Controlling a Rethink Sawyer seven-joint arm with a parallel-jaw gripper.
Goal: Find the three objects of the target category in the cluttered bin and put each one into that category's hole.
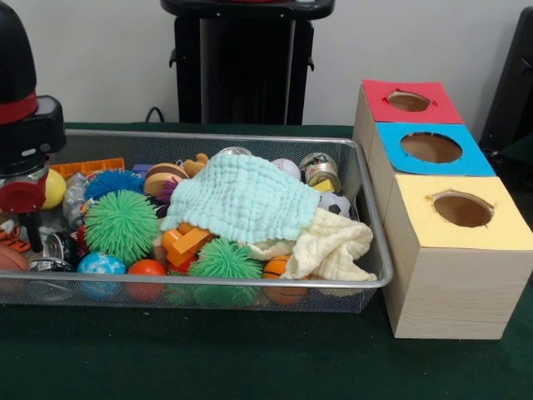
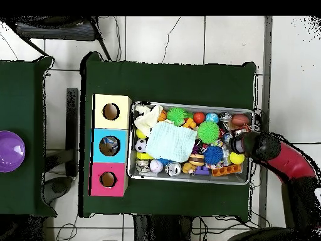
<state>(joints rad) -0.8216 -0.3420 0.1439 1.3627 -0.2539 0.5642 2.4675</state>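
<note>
Search step: gripper (image 1: 32, 218) reaches low into the wire bin's (image 1: 371, 208) end farthest from the three-hole box (image 1: 454, 283); finger state cannot be told. Target category is unclear, and balls and toys lie partly under a mint cloth (image 1: 241, 196), so the next move probably needs one item singled out

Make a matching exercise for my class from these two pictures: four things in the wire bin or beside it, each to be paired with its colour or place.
Things:
1. muslin cloth
2. large spiky ball
3. middle box top
4. football-patterned ball

Descriptions:
A. blue, with a round hole
B. green, near the arm's end of the wire bin
C. pale mint, draped over the toys at the bin's centre
D. black and white, near the boxes' end of the bin

Pairs: 1-C, 2-B, 3-A, 4-D
</note>
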